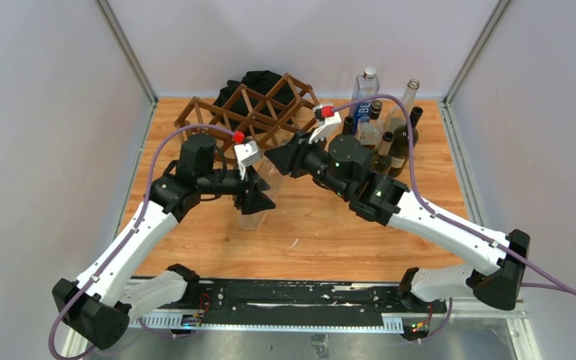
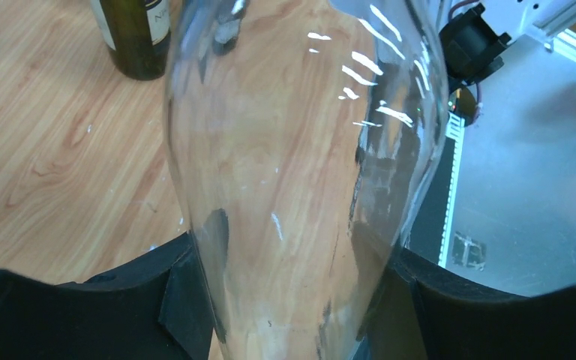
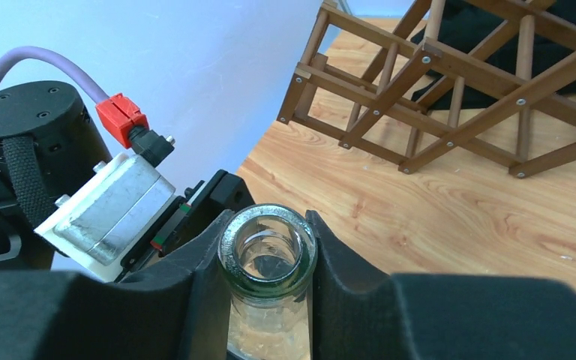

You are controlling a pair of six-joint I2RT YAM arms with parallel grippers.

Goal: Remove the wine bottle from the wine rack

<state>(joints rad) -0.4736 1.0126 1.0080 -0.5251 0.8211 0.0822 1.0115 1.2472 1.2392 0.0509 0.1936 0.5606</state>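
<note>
Left end effector (image 2: 294,262): black fingers at the bottom edge of the left wrist view, pressed against both sides of the wine bottle (image 2: 292,150), clear glass, at its wide body. Only this view shows the grain of the wooden surface (image 2: 37,150) through the glass, and a dark green labelled bottle (image 2: 136,37) standing beyond.

Right end effector (image 3: 270,234): fingers clamped on either side of the same bottle's neck, just under the rim. Only the right wrist view shows the open mouth, end-on.

Top view: the two arms meet over the middle of the surface with the bottle spanning between them. Its glass is hard to make out here. It sits in front of the wine rack (image 1: 249,112) and apart from it.

Wine rack: dark brown lattice, back left of the surface.

Black cloth (image 1: 259,79): heaped behind the rack.

Cluster of bottles (image 1: 382,131): upright, far right corner.
</note>
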